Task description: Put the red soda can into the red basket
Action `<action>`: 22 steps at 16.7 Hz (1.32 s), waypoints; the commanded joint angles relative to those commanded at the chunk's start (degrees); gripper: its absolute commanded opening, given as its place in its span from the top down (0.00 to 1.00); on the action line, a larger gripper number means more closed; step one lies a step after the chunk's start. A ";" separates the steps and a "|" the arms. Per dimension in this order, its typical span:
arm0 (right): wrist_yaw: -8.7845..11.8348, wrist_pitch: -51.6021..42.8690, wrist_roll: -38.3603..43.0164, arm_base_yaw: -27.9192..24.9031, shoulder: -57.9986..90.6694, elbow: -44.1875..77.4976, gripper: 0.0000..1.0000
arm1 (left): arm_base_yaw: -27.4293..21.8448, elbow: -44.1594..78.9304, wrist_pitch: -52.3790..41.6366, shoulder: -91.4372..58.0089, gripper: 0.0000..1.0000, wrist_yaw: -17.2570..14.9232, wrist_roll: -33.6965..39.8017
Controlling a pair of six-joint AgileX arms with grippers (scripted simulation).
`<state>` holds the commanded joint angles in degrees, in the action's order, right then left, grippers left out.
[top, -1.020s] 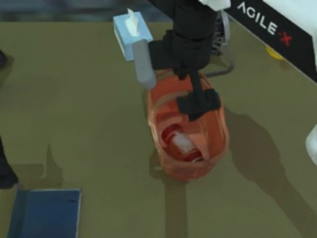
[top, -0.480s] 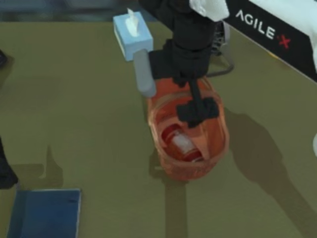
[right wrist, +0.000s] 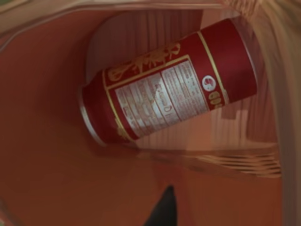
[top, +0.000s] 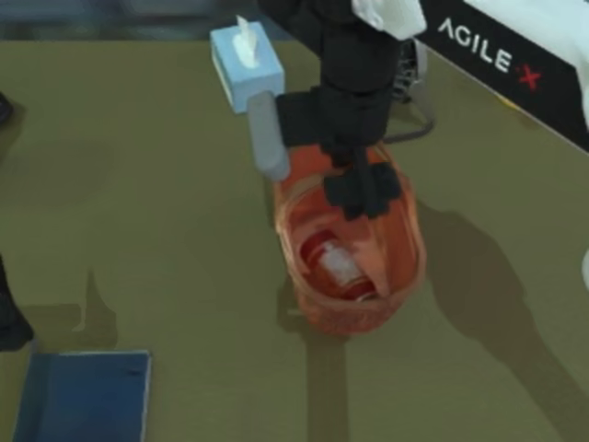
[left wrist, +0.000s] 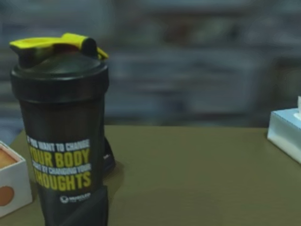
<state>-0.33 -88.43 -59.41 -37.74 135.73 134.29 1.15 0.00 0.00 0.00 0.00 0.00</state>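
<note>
The right gripper [top: 363, 191] hung above the far end of the red basket [top: 409, 276], carrying nothing; whether it stood wide or narrow could not be told from either view of it.

At the left edge of the table the left arm [top: 9, 318] sat parked, its gripper out of sight. Its wrist camera looked mainly at a black shaker bottle with a yellow lid [left wrist: 61, 127]. A flat blue pad [top: 83, 394] lay at the near left corner, and a pale blue tissue box [top: 246, 64] stood at the far side, left of the right arm.

Right of centre, the red soda can [top: 336, 267] lay on its side on the basket's ribbed floor, towards the near end, clear of the gripper. The right wrist view confirmed it: the can [right wrist: 169, 92] rested tilted across the bottom, with the basket wall [right wrist: 47, 155] all around it.

The placing looked done, so the step in hand was judged to be the retreat. It would go best as a straight lift, keeping off the thin handle [top: 375, 258] arching just near of the gripper, since a snag could tip the basket.

The right arm reached in from the far right, its black wrist pointing straight down over the basket's far rim
</note>
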 joint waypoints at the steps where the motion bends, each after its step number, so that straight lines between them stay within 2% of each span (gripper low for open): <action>1: 0.00 0.00 0.00 0.00 0.00 0.00 0.68 | 0.00 0.00 0.00 0.00 0.00 0.00 0.00; 5: 0.00 0.00 0.00 0.00 0.00 0.00 0.98 | 0.00 0.00 0.00 0.00 0.00 0.00 0.00; 6: 0.00 0.00 0.00 0.00 0.00 0.00 1.00 | 0.00 0.00 0.00 0.00 0.00 0.00 0.00; 22: 0.00 0.00 0.00 0.00 0.00 0.00 1.00 | 0.00 0.00 0.00 0.00 0.00 0.00 0.00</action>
<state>-0.33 -88.43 -59.41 -37.74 135.73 134.29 1.15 0.00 0.00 0.00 0.00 0.00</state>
